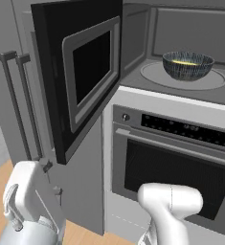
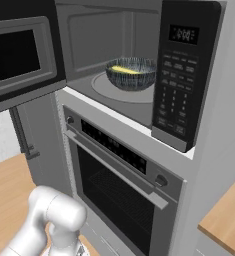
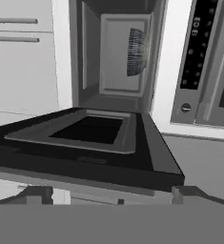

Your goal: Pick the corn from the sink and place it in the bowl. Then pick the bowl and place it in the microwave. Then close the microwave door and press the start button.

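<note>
The microwave (image 1: 147, 38) stands open, its black door (image 1: 80, 81) swung out to the left. On the round turntable inside sits the dark streaked bowl (image 1: 187, 67), and the yellow corn (image 1: 185, 62) lies in it. The right base view shows the bowl (image 2: 131, 75), the corn (image 2: 125, 69) and the button panel (image 2: 181, 75) to the right of the cavity. My gripper (image 1: 51, 178) is open and empty, just below the door's lower outer corner. In the hand view the gripper (image 3: 111, 198) faces the door (image 3: 89, 143) at a slant, with the bowl (image 3: 137, 52) beyond. The sink is out of view.
Below the microwave is an oven (image 1: 176, 162) with a knob and a long bar handle. Tall grey cabinet handles (image 1: 18, 105) stand left of the open door. A wooden counter corner (image 2: 229, 220) is at the lower right.
</note>
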